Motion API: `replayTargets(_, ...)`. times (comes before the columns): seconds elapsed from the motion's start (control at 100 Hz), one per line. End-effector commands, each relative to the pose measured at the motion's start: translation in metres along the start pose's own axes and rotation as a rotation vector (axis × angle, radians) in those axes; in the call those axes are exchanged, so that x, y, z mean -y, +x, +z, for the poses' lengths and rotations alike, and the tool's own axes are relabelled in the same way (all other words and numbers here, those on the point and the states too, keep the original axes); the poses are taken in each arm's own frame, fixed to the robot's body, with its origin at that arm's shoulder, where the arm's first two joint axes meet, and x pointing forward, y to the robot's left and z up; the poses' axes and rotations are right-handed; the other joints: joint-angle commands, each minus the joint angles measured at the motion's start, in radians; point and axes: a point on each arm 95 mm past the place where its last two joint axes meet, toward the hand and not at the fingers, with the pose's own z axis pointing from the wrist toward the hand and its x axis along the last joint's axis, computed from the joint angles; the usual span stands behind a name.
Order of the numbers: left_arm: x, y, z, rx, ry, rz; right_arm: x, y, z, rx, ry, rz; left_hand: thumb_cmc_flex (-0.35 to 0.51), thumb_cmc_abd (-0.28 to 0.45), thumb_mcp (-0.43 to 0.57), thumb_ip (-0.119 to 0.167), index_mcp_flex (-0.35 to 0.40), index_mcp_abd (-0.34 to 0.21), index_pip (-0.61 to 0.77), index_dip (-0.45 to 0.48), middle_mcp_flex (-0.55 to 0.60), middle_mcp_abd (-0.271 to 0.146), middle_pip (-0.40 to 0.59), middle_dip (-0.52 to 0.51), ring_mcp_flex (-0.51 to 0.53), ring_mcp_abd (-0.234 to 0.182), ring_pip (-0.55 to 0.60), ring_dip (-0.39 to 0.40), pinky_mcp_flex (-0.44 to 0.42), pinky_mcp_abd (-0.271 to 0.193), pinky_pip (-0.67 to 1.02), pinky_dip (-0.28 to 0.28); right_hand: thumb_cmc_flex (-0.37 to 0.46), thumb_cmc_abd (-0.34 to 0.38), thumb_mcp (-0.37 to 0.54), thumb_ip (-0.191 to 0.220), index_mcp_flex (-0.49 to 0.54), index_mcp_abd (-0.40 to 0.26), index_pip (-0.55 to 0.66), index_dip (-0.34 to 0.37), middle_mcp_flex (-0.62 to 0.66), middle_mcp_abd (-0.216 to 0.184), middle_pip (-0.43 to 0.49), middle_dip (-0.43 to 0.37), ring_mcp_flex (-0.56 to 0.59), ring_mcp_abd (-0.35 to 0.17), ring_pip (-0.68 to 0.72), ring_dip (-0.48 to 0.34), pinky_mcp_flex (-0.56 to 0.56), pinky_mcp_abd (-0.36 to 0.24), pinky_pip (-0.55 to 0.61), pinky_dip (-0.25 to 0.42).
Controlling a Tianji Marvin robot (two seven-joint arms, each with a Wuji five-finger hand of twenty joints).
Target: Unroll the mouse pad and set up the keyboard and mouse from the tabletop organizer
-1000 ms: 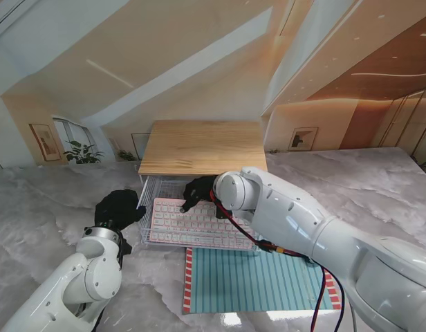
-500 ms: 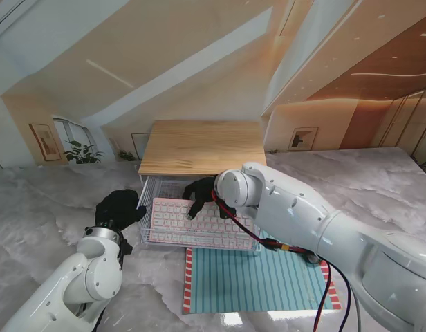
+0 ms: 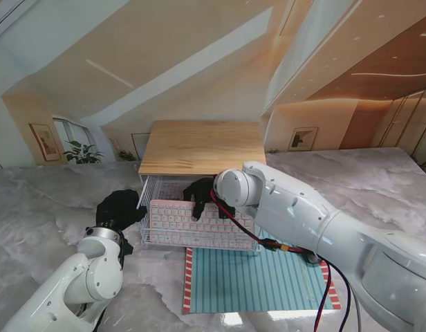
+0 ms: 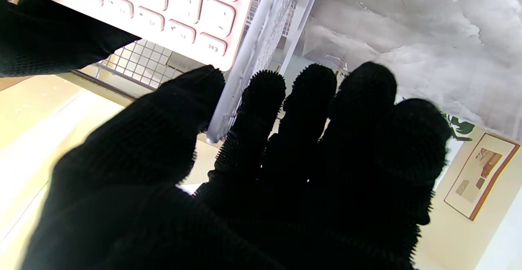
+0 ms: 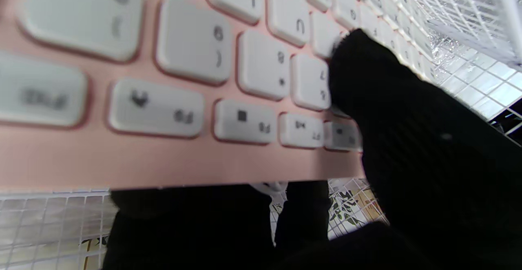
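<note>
Keyboard (image 3: 199,223) far edge clamped in right hand (image 3: 201,194) fingers; left hand (image 3: 118,209) apparently gripping basket (image 4: 261,37) rim.

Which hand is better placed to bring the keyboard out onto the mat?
Right. The right robot hand already grips the pink keyboard, thumb on its keys, fingers beneath. The left robot hand is pinching the wire basket rim.

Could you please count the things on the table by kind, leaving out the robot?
Keyboard: 1
Wire basket: 1
Wooden shelf top: 1
Striped mouse pad: 1
Total: 4
No mouse can be made out.
</note>
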Motion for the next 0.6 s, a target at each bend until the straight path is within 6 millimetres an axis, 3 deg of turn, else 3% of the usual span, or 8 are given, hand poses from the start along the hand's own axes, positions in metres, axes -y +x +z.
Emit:
replayTargets(0.0,-0.0024,0.0036,-0.0008,-0.004,-0.017,-0.01,0.007,0.0002,0.0019,-0.007,0.019,0.003,0.052,-0.029,0.026,-0.009,0.015,0.021,0.017,-0.011,0.025,0.015,0.013,0.015,0.034,0.046,0.023,0.002,0.028,-0.015,0.039,-0.011,0.107,0.009,0.07,-0.016,0.056,-0.027,0.071,0.004,0.057,-0.019,0.046,0.028,0.143,-0.095,0.156,0.01,0.078,-0.077,0.167,-0.043)
replayTargets(0.18,-0.0027,0.0036,-0.0011,-0.003,-0.017,-0.01,0.0071,-0.001,0.0022,-0.018,0.014,0.017,0.053,-0.029,0.027,-0.009,0.014,0.021,0.018,-0.011,0.026,0.016,0.013,0.015,0.035,0.044,0.023,0.002,0.028,-0.014,0.04,-0.012,0.15,0.007,0.07,-0.047,0.135,-0.031,0.151,0.033,0.142,-0.031,0.097,0.057,0.227,-0.116,0.226,0.02,0.167,-0.099,0.216,-0.063)
replayTargets(0.35,-0.0025,0.0035,-0.001,-0.004,-0.016,-0.01,0.0066,-0.0019,0.0017,-0.027,0.004,0.033,0.052,-0.03,0.027,-0.009,0.014,0.019,0.018,-0.011,0.025,0.015,0.013,0.015,0.035,0.045,0.023,0.001,0.028,-0.014,0.04,-0.013,0.188,0.002,0.1,-0.032,0.214,-0.008,0.21,0.091,0.212,-0.048,0.156,0.102,0.304,-0.147,0.299,0.046,0.263,-0.137,0.265,-0.089)
replayTargets(0.59,-0.0022,0.0032,-0.0016,-0.003,-0.014,-0.013,0.0052,-0.0024,-0.0029,-0.059,0.001,0.075,0.051,-0.028,0.027,-0.009,0.013,0.018,0.017,-0.012,0.023,0.014,0.012,0.014,0.032,0.046,0.023,0.001,0.028,-0.014,0.041,-0.014,0.225,0.019,0.117,-0.017,0.251,0.028,0.222,0.096,0.243,-0.024,0.174,0.115,0.339,-0.154,0.335,0.072,0.319,-0.157,0.27,-0.095)
